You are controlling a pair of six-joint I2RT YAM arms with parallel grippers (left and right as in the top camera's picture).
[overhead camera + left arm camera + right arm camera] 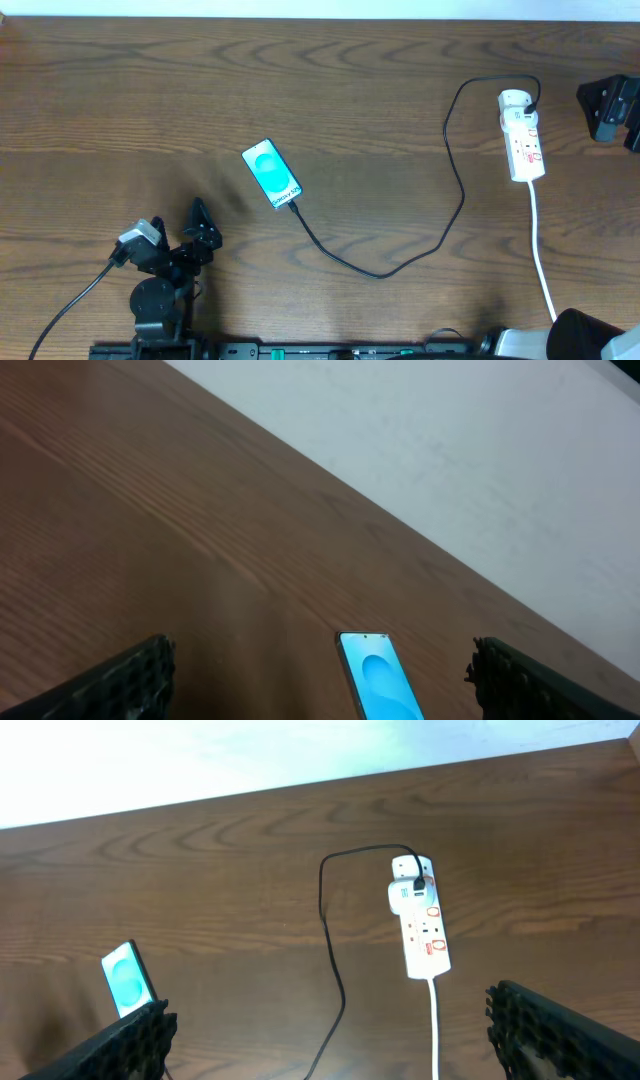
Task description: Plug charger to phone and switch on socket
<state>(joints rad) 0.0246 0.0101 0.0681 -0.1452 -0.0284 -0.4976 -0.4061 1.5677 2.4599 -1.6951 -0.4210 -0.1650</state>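
Black left arm (160, 295); ridged black fingers (130, 678); black arm cable (72, 303).

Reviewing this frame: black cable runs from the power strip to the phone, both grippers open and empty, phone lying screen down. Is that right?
Not quite. The phone lies screen up, its cyan display lit, as the overhead view shows. The rest holds: the black cable runs from the power strip to the phone, and the left gripper and right gripper are open and empty.

A brown wooden table (150, 90) with wavy, darker grain fills nearly the whole overhead view. Beyond its far edge lies a plain white surface (450, 450), a thin pale strip from above and a broad band in both wrist views.
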